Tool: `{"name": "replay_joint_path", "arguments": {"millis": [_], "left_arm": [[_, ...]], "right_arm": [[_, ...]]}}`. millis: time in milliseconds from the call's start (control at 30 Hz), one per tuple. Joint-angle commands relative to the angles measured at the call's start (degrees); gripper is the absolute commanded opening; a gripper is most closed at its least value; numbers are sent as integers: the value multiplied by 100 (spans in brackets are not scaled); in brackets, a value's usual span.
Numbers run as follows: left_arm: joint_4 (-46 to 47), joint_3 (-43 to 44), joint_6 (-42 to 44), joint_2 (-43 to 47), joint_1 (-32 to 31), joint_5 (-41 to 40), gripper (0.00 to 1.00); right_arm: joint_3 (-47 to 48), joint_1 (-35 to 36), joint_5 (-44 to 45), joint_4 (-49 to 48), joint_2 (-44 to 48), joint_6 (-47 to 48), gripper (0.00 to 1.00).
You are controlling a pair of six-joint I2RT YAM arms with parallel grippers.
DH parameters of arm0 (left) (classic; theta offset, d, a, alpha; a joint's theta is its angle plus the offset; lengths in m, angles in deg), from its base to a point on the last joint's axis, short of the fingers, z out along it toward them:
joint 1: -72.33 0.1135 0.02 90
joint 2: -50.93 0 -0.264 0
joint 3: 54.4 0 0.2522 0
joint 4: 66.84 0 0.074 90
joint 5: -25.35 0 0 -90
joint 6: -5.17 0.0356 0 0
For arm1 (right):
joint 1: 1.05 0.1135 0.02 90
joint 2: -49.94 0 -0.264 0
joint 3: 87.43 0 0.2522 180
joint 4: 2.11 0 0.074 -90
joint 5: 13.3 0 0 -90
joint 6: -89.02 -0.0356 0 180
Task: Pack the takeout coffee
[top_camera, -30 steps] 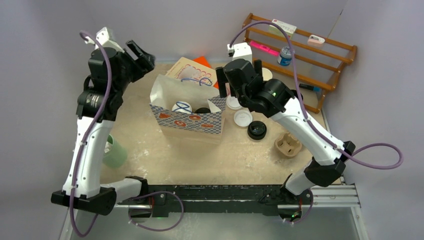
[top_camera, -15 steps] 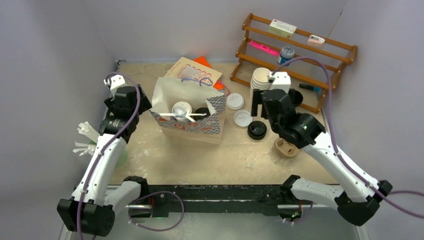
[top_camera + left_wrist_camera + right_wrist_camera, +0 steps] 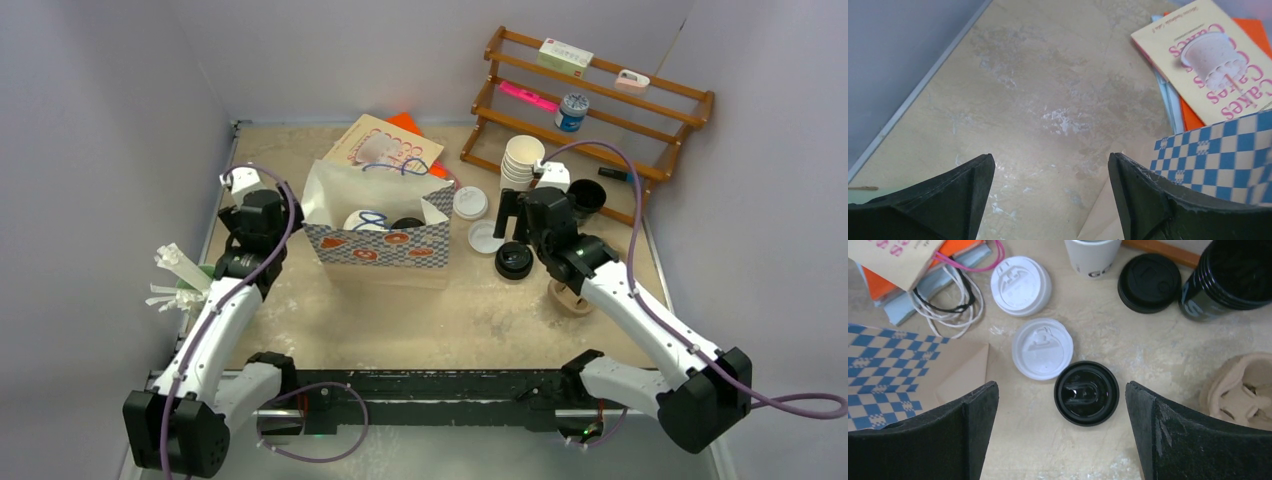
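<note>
A white-lidded coffee cup (image 3: 364, 220) and a black-lidded coffee cup (image 3: 406, 223) stand inside the open blue-checked paper bag (image 3: 378, 246) at the table's middle. My left gripper (image 3: 268, 222) is open and empty, well above bare table just left of the bag. In the left wrist view (image 3: 1050, 200) the bag's corner (image 3: 1220, 150) shows at right. My right gripper (image 3: 518, 226) is open and empty to the right of the bag. In the right wrist view (image 3: 1060, 435) it hangs above a loose black lid (image 3: 1087, 392).
Two loose white lids (image 3: 1042, 348) (image 3: 1020, 285), another black lid (image 3: 1149, 282), stacked black cups (image 3: 1228, 280) and a white cup stack (image 3: 522, 160) lie right of the bag. A cardboard carrier (image 3: 575, 295), wooden rack (image 3: 600, 110), books (image 3: 1218, 65) and green cup (image 3: 200, 290) surround it.
Both arms have come down from high beside the bag's mouth and drawn outward, left arm to the bag's left, right arm over the loose lids. The bag's handles lie slack.
</note>
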Motion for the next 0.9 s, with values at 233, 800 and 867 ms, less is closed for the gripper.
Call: {"name": "replay_joint_path", "arguments": {"millis": [233,800,867], "left_arm": [[-280,301,411,174,134,-568,91],[657,-128,-589,-262,-140,2389,87],[780,-246,-698,-263,-268,2492,87]], "right_arm": [[-114,-45,118,-606,55,-151,97],[-284,-371,291,-1370,-201,-72,97],[-372,-540,209,-1587,-309,-131,97]]}}
